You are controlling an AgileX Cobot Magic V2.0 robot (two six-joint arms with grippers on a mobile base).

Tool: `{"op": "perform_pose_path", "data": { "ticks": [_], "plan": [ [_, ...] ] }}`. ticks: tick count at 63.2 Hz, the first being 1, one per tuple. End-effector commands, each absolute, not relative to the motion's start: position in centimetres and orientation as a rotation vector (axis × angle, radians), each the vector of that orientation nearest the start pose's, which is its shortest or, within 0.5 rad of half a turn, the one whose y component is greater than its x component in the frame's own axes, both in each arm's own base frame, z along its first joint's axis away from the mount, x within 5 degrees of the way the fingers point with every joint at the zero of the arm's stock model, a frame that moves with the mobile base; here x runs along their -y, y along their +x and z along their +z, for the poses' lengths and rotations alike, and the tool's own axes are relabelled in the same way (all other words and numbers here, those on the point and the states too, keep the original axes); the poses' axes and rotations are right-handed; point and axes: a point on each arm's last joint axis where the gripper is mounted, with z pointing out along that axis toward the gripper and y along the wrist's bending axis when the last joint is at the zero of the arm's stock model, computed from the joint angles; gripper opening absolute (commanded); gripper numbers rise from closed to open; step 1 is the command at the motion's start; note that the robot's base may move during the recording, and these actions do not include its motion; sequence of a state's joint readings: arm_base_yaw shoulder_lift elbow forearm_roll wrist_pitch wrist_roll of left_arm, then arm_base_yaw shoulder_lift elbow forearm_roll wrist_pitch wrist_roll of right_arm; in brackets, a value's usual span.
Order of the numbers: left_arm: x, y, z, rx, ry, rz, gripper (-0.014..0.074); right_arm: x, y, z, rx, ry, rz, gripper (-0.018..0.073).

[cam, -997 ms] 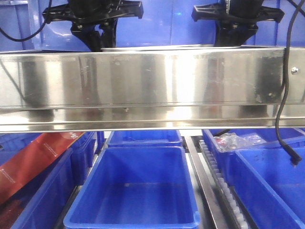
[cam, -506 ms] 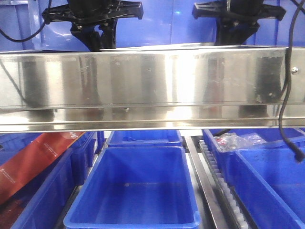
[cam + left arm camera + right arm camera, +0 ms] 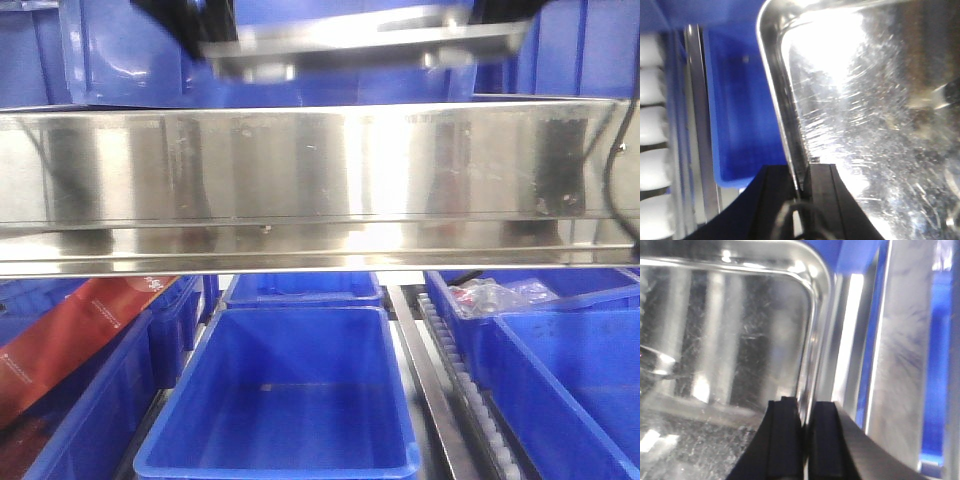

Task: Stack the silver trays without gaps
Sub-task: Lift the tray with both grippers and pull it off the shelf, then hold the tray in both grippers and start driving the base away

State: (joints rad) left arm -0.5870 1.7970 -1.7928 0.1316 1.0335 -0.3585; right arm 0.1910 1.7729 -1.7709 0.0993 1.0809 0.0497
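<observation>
I am observing one silver tray [image 3: 365, 40] hanging above the long steel beam [image 3: 320, 180] (blurred in the front view). The left tool [image 3: 801, 192] is pinching its left rim; the right tool [image 3: 804, 440] is clamping the right rim. A blue bin [image 3: 290, 400] is sitting below the beam

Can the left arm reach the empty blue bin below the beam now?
Probably not: left gripper is shut on the silver tray's rim, and the steel beam spans between it and the bin.
</observation>
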Motion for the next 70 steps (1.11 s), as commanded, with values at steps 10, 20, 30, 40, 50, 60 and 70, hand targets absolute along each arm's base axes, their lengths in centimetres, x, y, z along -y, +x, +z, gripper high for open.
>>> {"op": "perform_pose_path", "data": {
  "ticks": [10, 20, 30, 40, 50, 60, 70],
  "plan": [
    [20.0, 31.9, 40.6, -2.336, 0.324, -0.272, 0.0011, -7.9, 36.5, 39.1, -2.466, -0.187, 0.209, -0.0081],
    [19.7, 31.4, 43.0, -2.19, 0.316, -0.32, 0.0011, -7.8, 36.1, 41.0, -2.345, -0.175, 0.219, -0.0081],
    [19.5, 31.7, 44.3, -2.057, 0.329, -0.299, 0.0011, -7.8, 36.3, 42.6, -2.213, -0.159, 0.235, -0.0081],
    [19.7, 32.2, 45.3, -1.921, 0.347, -0.3, 0.0011, -7.8, 36.8, 44.0, -2.083, -0.143, 0.243, -0.0081],
    [20.0, 32.5, 46.8, -1.748, 0.377, -0.308, 0.0011, -7.9, 37.5, 45.4, -1.916, -0.121, 0.251, -0.0081],
    [20.2, 32.6, 47.6, -1.648, 0.405, -0.291, 0.0011, -7.8, 37.8, 46.6, -1.778, -0.104, 0.256, -0.0081],
    [20.3, 32.6, 47.8, -1.615, 0.41, -0.298, 0.0011, -7.8, 37.9, 47.1, -1.721, -0.097, 0.258, -0.0081]
  ]
}}
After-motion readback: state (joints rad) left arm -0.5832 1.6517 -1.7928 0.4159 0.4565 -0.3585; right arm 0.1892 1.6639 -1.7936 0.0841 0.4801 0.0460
